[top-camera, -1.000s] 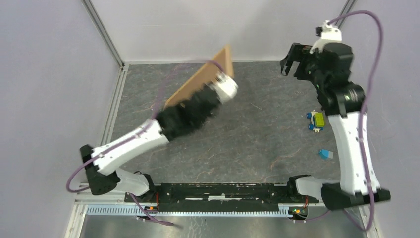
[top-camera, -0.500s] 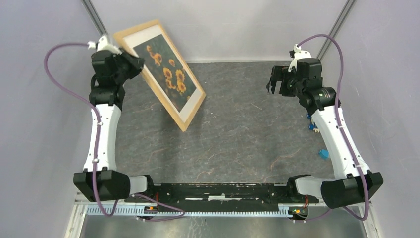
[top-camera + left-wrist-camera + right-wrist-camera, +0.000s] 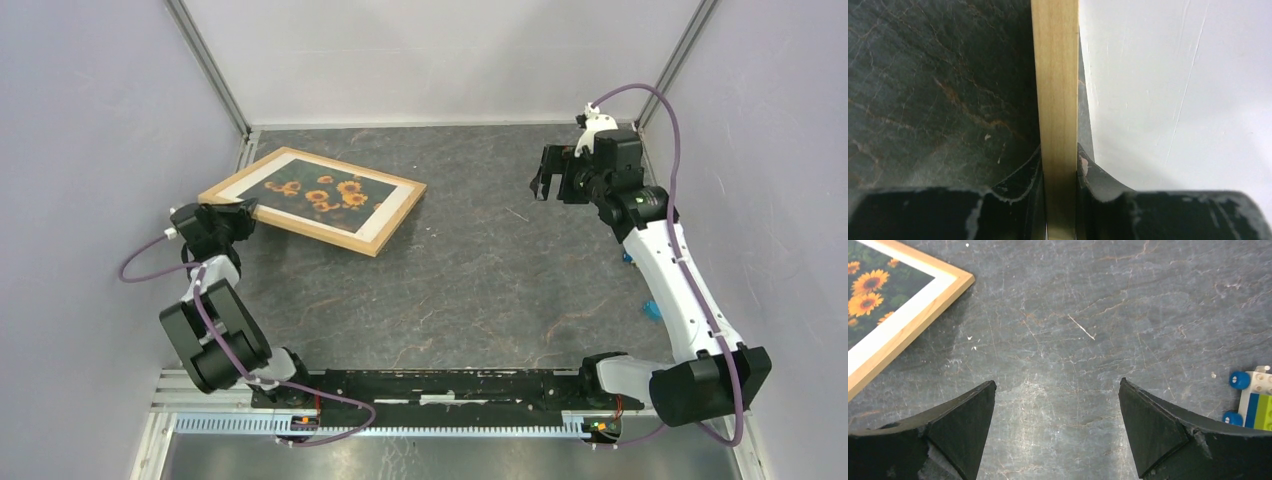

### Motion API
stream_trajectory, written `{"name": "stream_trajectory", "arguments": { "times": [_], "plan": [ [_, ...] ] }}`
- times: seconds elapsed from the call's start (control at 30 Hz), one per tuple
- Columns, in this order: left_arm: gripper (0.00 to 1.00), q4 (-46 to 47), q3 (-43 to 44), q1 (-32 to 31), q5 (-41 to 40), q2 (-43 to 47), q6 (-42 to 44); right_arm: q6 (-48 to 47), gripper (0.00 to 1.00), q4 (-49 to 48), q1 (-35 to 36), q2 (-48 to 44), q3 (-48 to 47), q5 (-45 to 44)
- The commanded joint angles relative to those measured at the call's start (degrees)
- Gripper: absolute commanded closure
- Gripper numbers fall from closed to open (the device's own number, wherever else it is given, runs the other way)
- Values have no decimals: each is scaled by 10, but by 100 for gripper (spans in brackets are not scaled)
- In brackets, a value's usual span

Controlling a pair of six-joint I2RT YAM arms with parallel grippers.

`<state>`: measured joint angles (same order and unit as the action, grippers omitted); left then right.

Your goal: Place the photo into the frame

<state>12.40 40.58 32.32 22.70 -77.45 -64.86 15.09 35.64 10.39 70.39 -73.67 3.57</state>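
The left jaws pinch one rail of the frame [image 3: 1058,100]; ease it flat onto the counter [image 3: 480,290]. The right jaws gape, empty.

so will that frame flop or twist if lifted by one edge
Probably stiff: the frame runs straight out from the left pincer with no visible sag. Likely to swing or twist, since it is gripped at one edge only.

Photo [image 3: 318,195] of orange-yellow sunflowers on dark green, white border [image 3: 898,322], pale wood frame [image 3: 402,212], dark grey brown-veined table [image 3: 480,280]
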Motion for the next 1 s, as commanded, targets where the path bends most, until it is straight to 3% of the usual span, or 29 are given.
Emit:
{"name": "stream_trajectory", "arguments": {
  "times": [0.0,0.13,0.27,0.37,0.47,0.53,0.73,0.97],
  "plan": [
    [98,238,-6,-1,21,-43,-51,-6,2,-25,1,-17,23,21],
    [98,185,-26,0,-16,-37,-18,-21,2,-18,0,-32,36,17],
    [95,24,-22,3,-92,-8,41,-27,2,-7,1,-43,33,18],
    [78,-70,-6,3,-136,-2,57,-30,2,-5,0,-49,33,24],
    [67,-144,13,3,-168,0,63,-28,2,-1,0,-52,34,24],
    [51,-197,33,3,-189,4,68,-28,2,1,0,-55,36,25],
    [46,-247,41,2,-221,35,80,-23,2,4,0,-61,41,29],
    [18,-330,56,-1,-249,93,65,-37,2,38,1,-68,27,11]
  ]
}}
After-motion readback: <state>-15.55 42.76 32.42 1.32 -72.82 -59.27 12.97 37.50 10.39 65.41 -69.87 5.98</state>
